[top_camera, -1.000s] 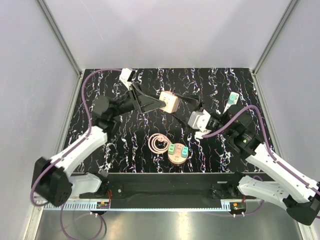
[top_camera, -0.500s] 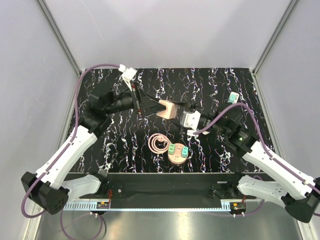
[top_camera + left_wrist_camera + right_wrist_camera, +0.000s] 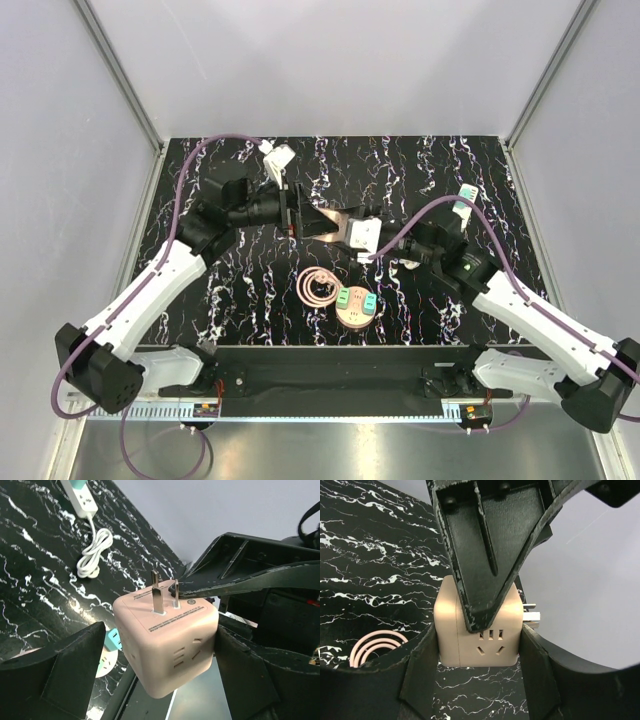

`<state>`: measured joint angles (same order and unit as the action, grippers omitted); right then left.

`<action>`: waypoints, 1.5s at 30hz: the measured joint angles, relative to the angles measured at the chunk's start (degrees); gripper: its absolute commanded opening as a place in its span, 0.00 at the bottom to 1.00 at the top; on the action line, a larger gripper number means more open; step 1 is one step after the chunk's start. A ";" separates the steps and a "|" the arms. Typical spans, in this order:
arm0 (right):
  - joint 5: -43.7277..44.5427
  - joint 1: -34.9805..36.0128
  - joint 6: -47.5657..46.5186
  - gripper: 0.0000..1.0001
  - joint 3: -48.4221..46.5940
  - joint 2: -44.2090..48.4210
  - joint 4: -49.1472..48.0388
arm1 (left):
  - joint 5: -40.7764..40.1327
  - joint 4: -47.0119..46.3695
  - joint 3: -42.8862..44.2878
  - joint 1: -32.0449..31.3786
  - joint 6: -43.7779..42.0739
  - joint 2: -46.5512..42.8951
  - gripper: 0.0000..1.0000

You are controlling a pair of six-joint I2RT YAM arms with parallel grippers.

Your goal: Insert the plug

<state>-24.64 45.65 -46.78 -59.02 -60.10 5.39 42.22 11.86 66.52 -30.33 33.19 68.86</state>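
Right gripper (image 3: 479, 647) clamped on the sides of the pink cube plug (image 3: 172, 647), held in air over mid-table. Left gripper (image 3: 158, 660) jaws apart around it, gap on one side. Prongs (image 3: 157, 592) point up in left wrist view; cube, no long axis. Left finger (image 3: 480, 555) hides its top in right wrist view. Black marbled table (image 3: 450, 160), grey walls (image 3: 320, 70).

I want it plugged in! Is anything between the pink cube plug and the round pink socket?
Nothing visible lies between the pink cube plug and the round pink socket hub. But a finger of the right end effector sits on its pronged face and might block it.
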 measured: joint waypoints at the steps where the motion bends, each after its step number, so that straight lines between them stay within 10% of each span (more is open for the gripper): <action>1: -0.02 0.00 -0.02 0.00 -0.22 -0.42 0.35 | -0.02 0.42 0.00 -0.02 -0.26 0.26 0.89; 6: 0.02 0.00 -0.22 0.00 -0.61 -2.23 2.58 | -0.70 4.17 0.46 -0.07 -2.62 1.73 0.73; 9: 0.59 -0.02 -1.01 0.01 -0.81 -3.21 4.39 | -1.29 7.41 1.53 -0.39 -3.76 2.60 0.30; 13: 1.11 0.00 -0.59 0.40 -0.87 -3.80 5.09 | -1.75 9.20 2.14 -0.42 -4.26 3.43 0.00; 19: 1.73 0.04 3.74 0.91 -0.85 -3.23 4.20 | 0.98 5.35 0.48 1.44 -1.53 3.48 0.00; 27: 13.42 0.11 19.71 0.95 4.92 5.27 -10.78 | 2.93 -18.99 -14.29 10.82 21.11 2.56 0.00; 34: 32.06 0.11 39.34 0.95 -10.34 -4.50 -4.83 | -0.74 -39.65 -18.25 10.40 44.76 2.49 0.00; 45: 32.33 0.11 50.77 1.00 -8.37 -7.17 -5.03 | -8.70 -40.70 -18.36 9.86 58.62 -1.70 0.00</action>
<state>7.68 45.76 3.99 -67.40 -67.26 0.36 33.52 -28.84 48.16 -20.47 91.81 67.16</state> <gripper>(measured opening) 0.994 0.621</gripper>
